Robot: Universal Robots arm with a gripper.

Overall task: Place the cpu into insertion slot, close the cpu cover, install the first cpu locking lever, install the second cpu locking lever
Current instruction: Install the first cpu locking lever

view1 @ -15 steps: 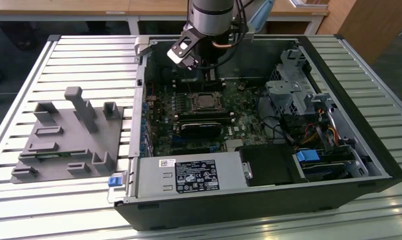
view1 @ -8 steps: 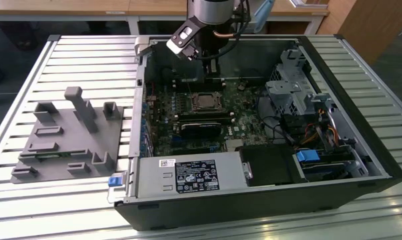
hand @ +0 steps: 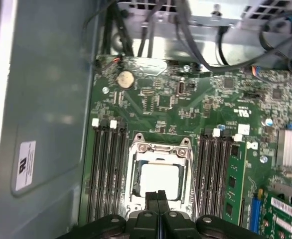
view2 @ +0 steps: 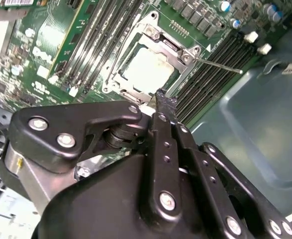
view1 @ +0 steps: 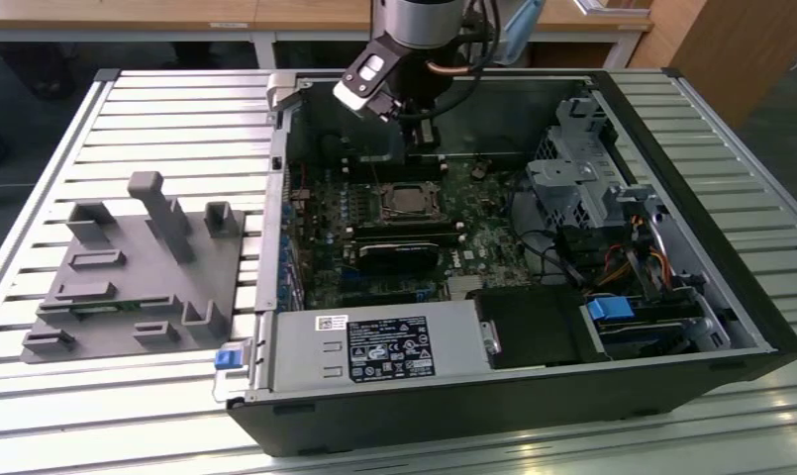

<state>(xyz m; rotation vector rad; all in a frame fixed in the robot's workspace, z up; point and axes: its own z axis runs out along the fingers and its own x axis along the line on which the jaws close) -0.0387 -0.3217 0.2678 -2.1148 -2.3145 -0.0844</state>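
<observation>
A black, hinged pincer point(view2: 165, 101) on a Universal Robots arm hangs inside an open desktop computer case point(view1: 715, 213). Its two slim fingers are pressed flat together with nothing between them. In both wrist views the joined tips line up with one edge of the cpu point(hand: 159, 179), a flat square chip with a dull, smudged silver-grey top. The chip lies seated in the insertion slot point(hand: 136, 182), a dark-walled square socket set into the glossy green circuit board point(hand: 161, 102). The cpu cover point(hand: 160, 149), a thin bright metal frame with a cut-out centre and bolted corners, lies down around the chip.

In the second wrist view a thin steel locking lever point(view2: 218, 65) juts out from one corner of the frame and crosses the long black memory slots point(view2: 206, 79). Whether it is latched cannot be told. A round silver coin cell point(hand: 125, 77) sits farther along the board.

In the exterior view the case rests on a ribbed, slatted metal surface point(view1: 148, 119), with a boxy grey power supply point(view1: 371, 348) at its near wall. A matte grey moulded fixture point(view1: 134, 282) stands on the exterior view's left. The pincer's own links cut off the socket's nearest edge in the first wrist view.
</observation>
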